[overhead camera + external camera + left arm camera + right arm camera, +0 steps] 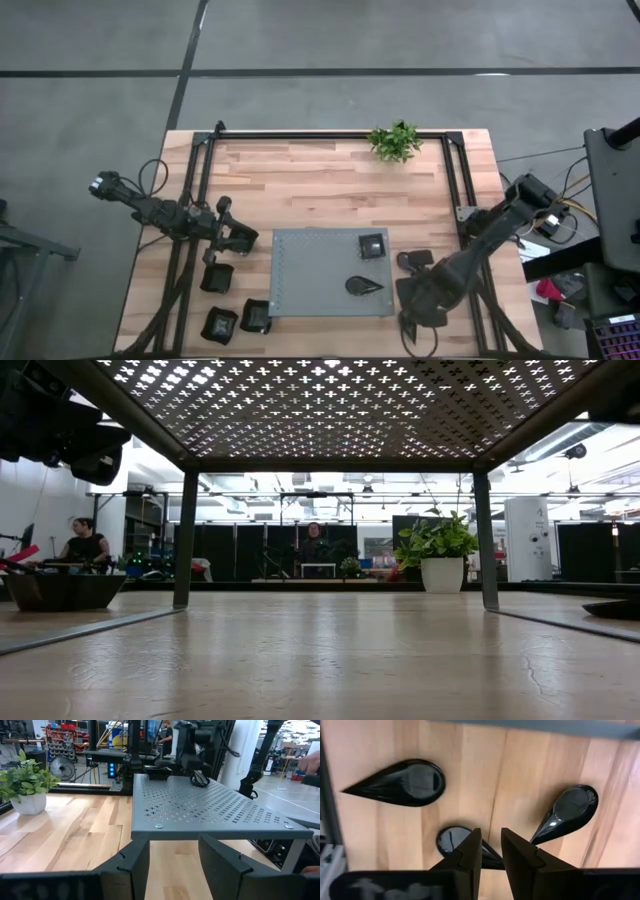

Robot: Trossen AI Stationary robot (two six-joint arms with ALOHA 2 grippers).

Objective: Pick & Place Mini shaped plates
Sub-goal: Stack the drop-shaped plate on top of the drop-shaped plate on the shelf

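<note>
Three black teardrop mini plates lie flat on the wood in the right wrist view: one large (402,782), one slim (567,812), and one (454,841) partly hidden behind my fingers. My right gripper (491,845) points down above that last plate, slightly open with the plate's tail showing in the gap. On the grey perforated mat (300,290) sit a small square plate (372,245) and a teardrop plate (365,285). Four more black plates (217,278), (220,323), (256,315) sit left of the mat. My left gripper (232,238) waits open and level at the mat's left edge.
The mat is a raised platform on legs (185,540). A black metal frame (330,135) runs round the table's working area. A small potted plant (395,142) stands at the far edge. Bare wood lies between the plant and the mat. People sit in the room beyond.
</note>
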